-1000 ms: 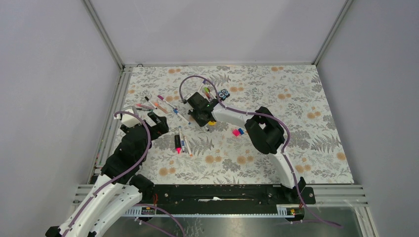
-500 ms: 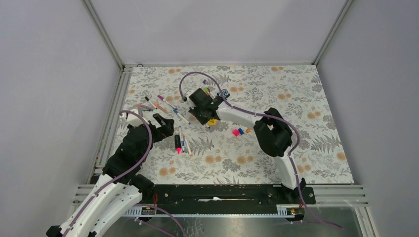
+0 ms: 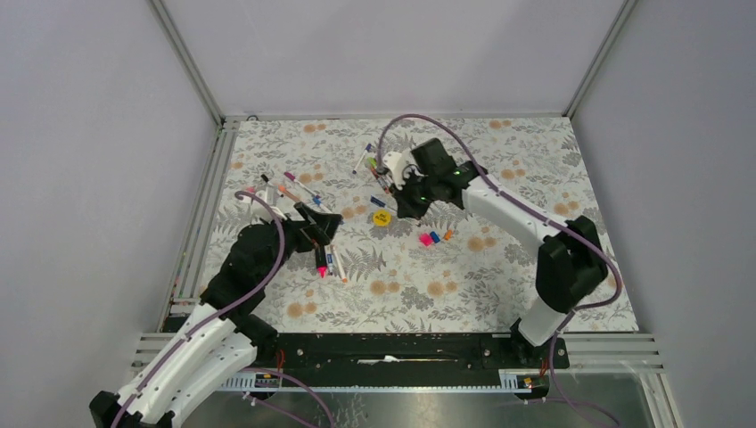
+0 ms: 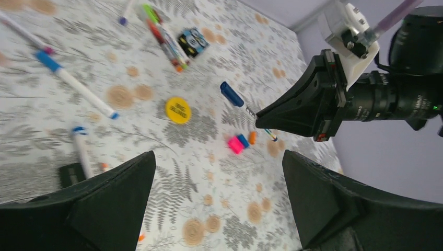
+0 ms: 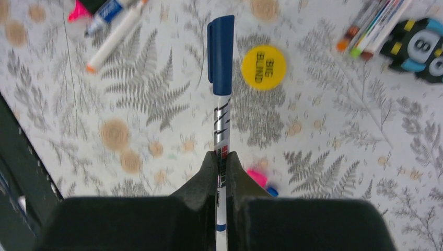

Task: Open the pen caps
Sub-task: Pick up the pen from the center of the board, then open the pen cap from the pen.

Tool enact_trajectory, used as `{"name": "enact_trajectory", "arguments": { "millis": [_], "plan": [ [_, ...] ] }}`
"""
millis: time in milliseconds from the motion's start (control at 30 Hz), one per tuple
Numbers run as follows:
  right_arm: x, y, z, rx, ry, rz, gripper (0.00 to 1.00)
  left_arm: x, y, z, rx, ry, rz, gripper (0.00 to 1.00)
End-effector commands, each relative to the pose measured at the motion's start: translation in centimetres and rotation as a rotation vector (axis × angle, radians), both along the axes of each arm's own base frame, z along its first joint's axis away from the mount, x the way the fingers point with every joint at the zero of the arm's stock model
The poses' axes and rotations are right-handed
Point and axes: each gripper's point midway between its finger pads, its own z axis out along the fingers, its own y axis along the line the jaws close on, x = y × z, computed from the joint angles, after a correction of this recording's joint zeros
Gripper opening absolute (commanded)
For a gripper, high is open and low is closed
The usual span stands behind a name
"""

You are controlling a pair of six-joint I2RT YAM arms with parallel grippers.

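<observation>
My right gripper (image 5: 220, 159) is shut on the white barrel of a pen (image 5: 221, 112) with a dark blue cap (image 5: 220, 49) and holds it above the mat, cap pointing away from the wrist. It also shows in the top view (image 3: 400, 201) and in the left wrist view (image 4: 264, 113), where the pen (image 4: 245, 106) sticks out towards my left gripper. My left gripper (image 4: 218, 157) is open and empty, facing the pen from the left (image 3: 322, 227). Loose pink, blue and orange caps (image 3: 432, 237) lie together on the mat. Other pens lie at the back left (image 3: 287, 187).
A flat yellow disc (image 3: 382, 218) lies under the held pen. A black-and-blue block (image 5: 418, 47) sits beside a bundle of pens (image 5: 373, 23). A pink-and-black highlighter (image 3: 320, 259) and two pens (image 3: 332, 257) lie by my left gripper. Frame rails border the mat.
My right gripper has risen from the mat with the blue-capped pen and swung right and back. My left gripper has moved right towards the middle.
</observation>
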Motion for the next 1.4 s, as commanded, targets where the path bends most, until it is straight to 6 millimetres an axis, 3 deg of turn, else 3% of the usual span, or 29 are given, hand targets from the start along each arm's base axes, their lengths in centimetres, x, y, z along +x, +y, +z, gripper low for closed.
{"name": "enact_trajectory", "arguments": {
  "millis": [0, 133, 367, 733, 1067, 1367],
  "plan": [
    [-4.5, -3.4, 0.5, 0.030, 0.009, 0.230, 0.00, -0.4, -4.5, 2.1, -0.175, -0.052, -0.205, 0.99],
    [-6.2, -6.6, -0.3, 0.030, -0.020, 0.275, 0.00, -0.6, -7.5, 1.3, -0.245, -0.015, -0.347, 0.99],
    [-8.5, -10.2, -1.4, 0.068, -0.048, 0.322, 0.00, -1.3, -12.6, -1.2, -0.353, 0.155, -0.612, 0.99],
    [-10.6, -11.4, -1.9, 0.101, -0.069, 0.359, 0.00, -3.6, -19.5, -4.3, -0.378, 0.334, -0.865, 0.87],
    [-12.0, -11.3, -2.2, 0.129, -0.057, 0.397, 0.00, -3.9, -21.8, -6.7, -0.365, 0.423, -0.907, 0.72],
    [-12.4, -11.0, -2.4, 0.149, -0.027, 0.418, 0.00, -4.6, -22.6, -7.2, -0.362, 0.450, -0.953, 0.60]
  ]
}}
